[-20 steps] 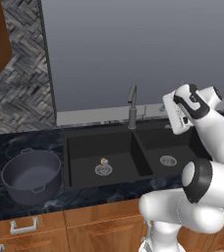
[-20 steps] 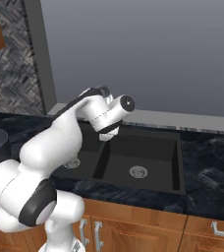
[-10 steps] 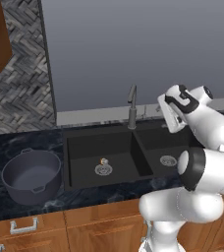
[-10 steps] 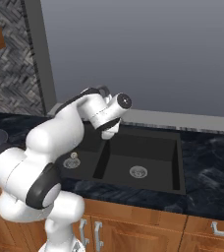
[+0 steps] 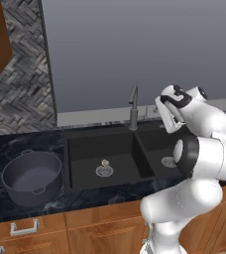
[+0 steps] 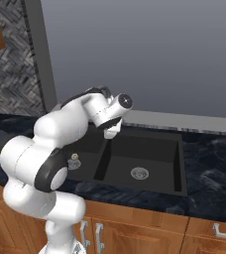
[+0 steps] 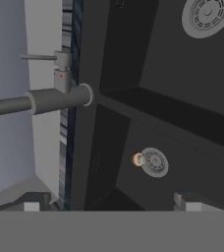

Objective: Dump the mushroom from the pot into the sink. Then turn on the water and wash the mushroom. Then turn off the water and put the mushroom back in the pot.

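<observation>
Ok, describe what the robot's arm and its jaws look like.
The arm is glossy white, built of rounded, bulbous segments with dark grey bands at the joints. A dark ring shows at the wrist. The gripper ends in two small light grey, blocky jaws. No cables or markings are visible.

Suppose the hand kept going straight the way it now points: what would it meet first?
Probably the floor of the sink, near its drain and the mushroom; the faucet lies off to the side. Depth is uncertain.
</observation>
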Controlling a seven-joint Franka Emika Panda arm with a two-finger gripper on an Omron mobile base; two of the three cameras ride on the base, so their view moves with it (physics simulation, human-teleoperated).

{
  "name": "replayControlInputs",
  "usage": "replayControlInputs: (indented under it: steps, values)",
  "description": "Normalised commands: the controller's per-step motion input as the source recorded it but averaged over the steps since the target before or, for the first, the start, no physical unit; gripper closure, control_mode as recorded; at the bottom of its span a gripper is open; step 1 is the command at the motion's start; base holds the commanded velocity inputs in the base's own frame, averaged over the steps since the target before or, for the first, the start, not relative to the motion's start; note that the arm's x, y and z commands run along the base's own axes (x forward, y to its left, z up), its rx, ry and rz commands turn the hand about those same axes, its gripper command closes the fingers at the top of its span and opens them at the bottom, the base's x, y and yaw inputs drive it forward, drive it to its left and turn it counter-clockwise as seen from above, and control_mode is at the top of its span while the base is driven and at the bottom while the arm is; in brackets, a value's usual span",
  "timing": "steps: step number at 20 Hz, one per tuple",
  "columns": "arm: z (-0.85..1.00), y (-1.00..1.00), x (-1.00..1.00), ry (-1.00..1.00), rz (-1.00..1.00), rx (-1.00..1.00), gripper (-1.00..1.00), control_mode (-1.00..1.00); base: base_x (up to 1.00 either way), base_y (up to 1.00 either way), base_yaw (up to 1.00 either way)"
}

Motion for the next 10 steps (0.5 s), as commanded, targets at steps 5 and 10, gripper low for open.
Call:
replayControlInputs:
  steps: [5, 10]
  values:
    - [-0.11, 0.00, 0.18, 0.01, 0.01, 0.00, -1.00, -1.00, 0.00, 0.00, 0.00]
    - [-0.03, 0.00, 0.05, 0.00, 0.04, 0.01, -1.00, -1.00, 0.00, 0.00, 0.00]
